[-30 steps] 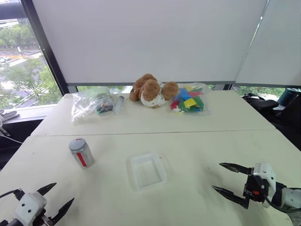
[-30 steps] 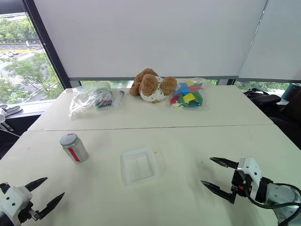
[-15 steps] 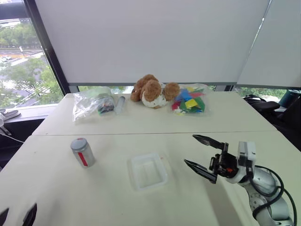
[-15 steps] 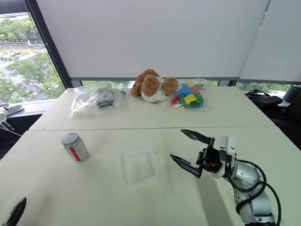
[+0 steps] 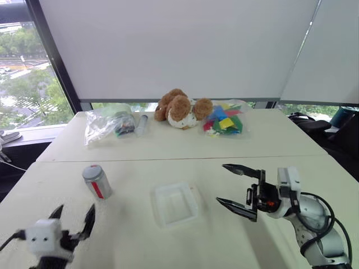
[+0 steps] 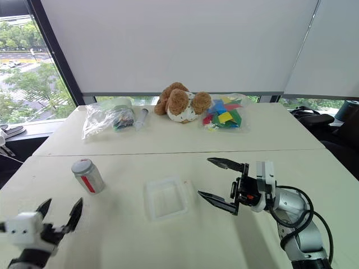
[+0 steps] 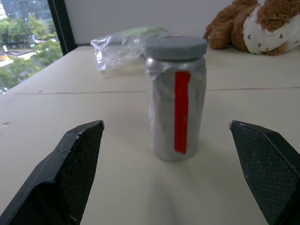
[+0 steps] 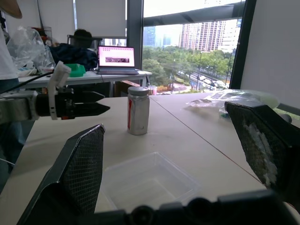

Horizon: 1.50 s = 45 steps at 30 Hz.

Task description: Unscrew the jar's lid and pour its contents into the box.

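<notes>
The jar [image 5: 97, 181] stands upright on the table [image 5: 168, 241] with the lid [image 7: 175, 47] screwed on, left of the box [image 5: 176, 203] and apart from it; the box looks empty and no contents show. The left gripper [image 5: 73, 219] sits near the table's front edge, just short of the jar, jaws spread wide and holding nothing; in the left wrist view the jar is centred between its fingers [image 7: 77, 159], so the line-up is already good. The right gripper [image 5: 238, 185] hovers beside the box on its right, also fully open and empty, pointing across toward the jar. The step in hand is likely the first grasp. Suggested approach: the left should advance straight ahead and keep its fingers level, then close on the lower to middle body over the red label, leaving the lid and the upper body free. Clamping too high would block the right gripper's hold on the lid. The jar is narrow and light-looking, so a finger brushing it first could tip it; both fingers should pass it before closing. The right gripper should wait until the jar is held firm.
</notes>
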Motion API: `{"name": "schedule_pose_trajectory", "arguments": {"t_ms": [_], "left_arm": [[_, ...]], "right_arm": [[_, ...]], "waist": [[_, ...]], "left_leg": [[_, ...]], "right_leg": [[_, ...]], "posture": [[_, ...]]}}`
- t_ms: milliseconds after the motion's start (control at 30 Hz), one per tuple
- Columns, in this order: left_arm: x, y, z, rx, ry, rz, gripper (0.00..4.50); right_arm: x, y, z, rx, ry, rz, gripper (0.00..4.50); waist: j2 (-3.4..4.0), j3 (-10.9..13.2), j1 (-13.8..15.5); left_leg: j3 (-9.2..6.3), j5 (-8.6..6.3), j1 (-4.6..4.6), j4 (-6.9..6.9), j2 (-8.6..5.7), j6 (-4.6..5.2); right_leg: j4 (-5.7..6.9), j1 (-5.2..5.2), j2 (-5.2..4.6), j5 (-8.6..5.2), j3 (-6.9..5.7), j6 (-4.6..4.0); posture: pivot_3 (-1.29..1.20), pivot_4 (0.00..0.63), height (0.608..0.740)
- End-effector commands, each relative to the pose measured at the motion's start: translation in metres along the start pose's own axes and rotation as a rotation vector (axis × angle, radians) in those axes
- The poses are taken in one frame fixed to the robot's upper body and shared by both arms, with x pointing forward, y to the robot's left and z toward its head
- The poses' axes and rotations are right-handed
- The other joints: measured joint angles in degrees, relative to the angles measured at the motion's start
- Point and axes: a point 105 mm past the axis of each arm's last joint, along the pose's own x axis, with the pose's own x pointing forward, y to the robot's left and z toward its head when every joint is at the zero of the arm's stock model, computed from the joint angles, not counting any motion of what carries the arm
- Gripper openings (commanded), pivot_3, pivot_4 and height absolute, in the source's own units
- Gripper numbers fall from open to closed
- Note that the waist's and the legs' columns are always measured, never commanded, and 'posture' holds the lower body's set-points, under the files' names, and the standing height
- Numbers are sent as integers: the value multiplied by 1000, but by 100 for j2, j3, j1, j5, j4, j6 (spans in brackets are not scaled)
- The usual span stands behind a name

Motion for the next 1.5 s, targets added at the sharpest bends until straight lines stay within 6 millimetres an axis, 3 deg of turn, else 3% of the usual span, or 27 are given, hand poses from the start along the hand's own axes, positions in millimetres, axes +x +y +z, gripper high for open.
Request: {"name": "schedule_pose_trajectory", "arguments": {"t_ms": [33, 567, 767, 933, 967, 1033, 1133, 1200, 1267, 1367, 1500], "left_arm": [[10, -4, 4, 49, 11, 48, 4426], [76, -13, -5, 9, 26, 44, 4426], [91, -21, 0, 10, 23, 19, 4426], [91, -25, 4, 20, 37, 26, 2183], [91, -24, 4, 24, 41, 31, 2196], [87, -16, 23, -17, -36, 3, 2196], [86, -12, 62, -82, -190, -143, 2196], [86, -19, 84, -115, -237, -304, 2196], [82, -39, 98, -114, -228, -538, 2196], [68, -74, 103, -37, -141, -890, 2196], [54, -110, 99, 27, -92, -1163, 2196]], "right_arm": [[-3, -2, 5, -16, 5, 3, 4500], [-17, 6, -3, 25, 30, -9, 4500], [-22, 9, -7, 32, 35, -14, 4500], [-26, 10, -10, 27, 40, -24, 4500], [-26, 10, -10, 25, 39, -24, 4500], [-23, 7, -6, 13, 36, -34, 4500], [-20, 4, 0, 5, 33, -38, 4500], [-16, 3, 6, 13, 31, -29, 4500], [-6, 1, 13, 52, 43, -19, 4500], [21, -7, 32, 127, 19, -21, 4500], [69, -6, 52, 246, -16, 70, 4500]], "waist": [[0, 0, -5], [0, 0, 9], [-1, 0, 5], [-1, 0, 5], [-1, 0, 4], [-1, 0, -3], [-4, 2, 0], [-2, 3, 2], [0, 3, 8], [5, 3, -4], [13, 9, -26]], "left_leg": [[1, 0, 1, 0, 0, 0], [-2, 1, 6, 4, 1, 0], [-2, 1, 7, 5, 0, 0], [-3, 1, 8, 4, 0, 0], [-2, 1, 8, 4, 0, 0], [-3, 1, 9, 4, 0, 0], [-3, 1, 8, 4, 3, -1], [-4, 1, 8, 4, 4, -2], [-6, 4, 8, 5, 4, -6], [-2, 4, 9, 7, 1, -7], [-2, 4, 10, 1, 2, -6]], "right_leg": [[0, 0, 1, 0, 1, 0], [15, 0, 8, 0, 2, 1], [19, 0, 9, 1, 2, 3], [20, 0, 9, 2, 2, 4], [20, 0, 9, 2, 3, 4], [21, -1, 9, 2, 3, 4], [34, -10, 9, 0, 4, 0], [48, -17, 8, -2, 5, -2], [53, -18, 8, -3, 5, -4], [54, -18, 6, -4, 9, -6], [55, -22, 7, -5, 11, -8]], "posture": [[0, 150, 740], [0, 150, 740], [0, 150, 740], [0, 150, 740], [0, 150, 740], [0, 150, 740], [0, 150, 740], [0, 150, 740], [0, 150, 740], [0, 150, 740], [0, 150, 740]]}}
